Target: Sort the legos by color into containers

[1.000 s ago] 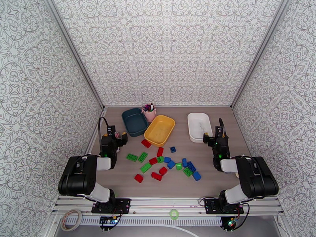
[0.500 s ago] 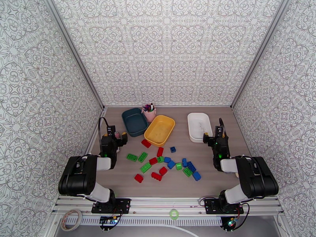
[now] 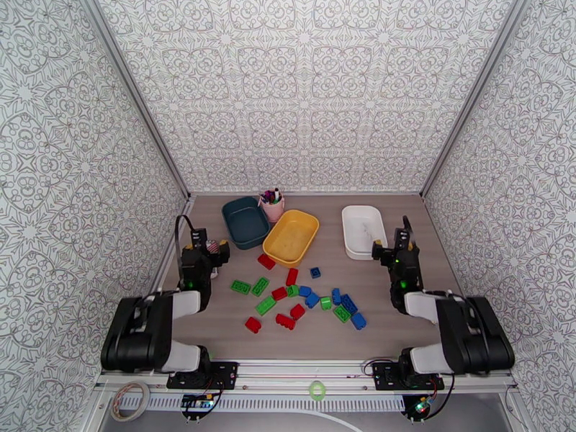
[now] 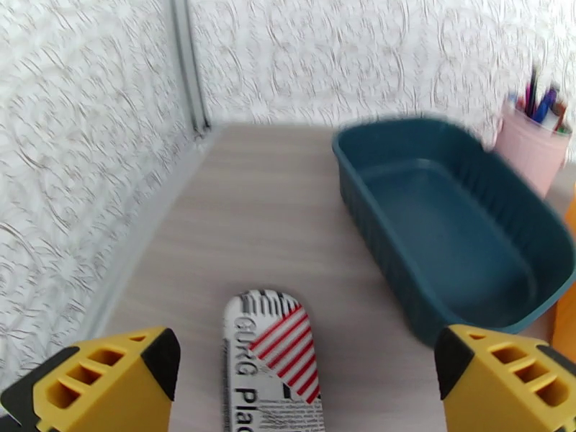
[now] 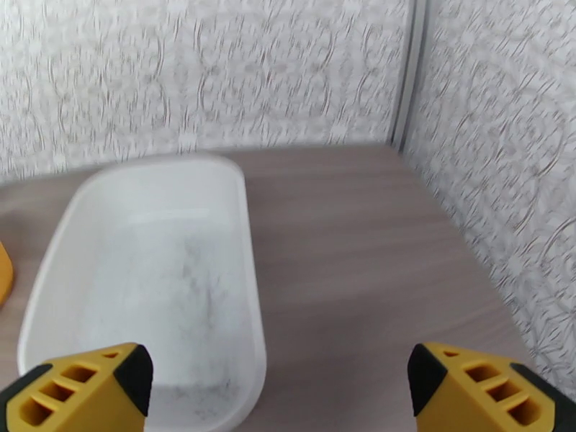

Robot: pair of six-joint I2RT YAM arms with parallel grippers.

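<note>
Between your two hands and a little back toward the bases, the legos [image 3: 295, 297] lie scattered on the tabletop [image 3: 327, 210], with red, green and blue mixed and none in a tray.

Your left hand [image 3: 211, 248] points away from the bases with its fingers wide apart and clamped on nothing. A striped red-white object [image 4: 273, 361] lies on the wood below the gap; leave it. From this hand the nearest pieces are a red brick [image 3: 266, 261] off to its right and a green brick [image 3: 240, 286] to its right and behind, long axis roughly crosswise to the hand's pointing line. The dark teal tray [image 4: 374, 232] sits just ahead and to the right, and the pink cup [image 4: 529, 142] of pens is beyond it.

Your right hand [image 3: 392, 248] is also spread and empty. The white tray [image 5: 144, 282] is just ahead and to its left. Its closest pieces are the blue bricks [image 3: 349, 304], behind and to its left. The yellow tray [image 3: 311, 223] stands between the other two, ahead of the pile and nearer the left hand.

I judge either arm must swing inward and pull back before descending, and the left has the shorter trip to the red and green pieces. The tabletop is flat, pale wood grain. Patterned walls [image 3: 302, 88] close three sides, close outside each hand, so keep your swings inward.
</note>
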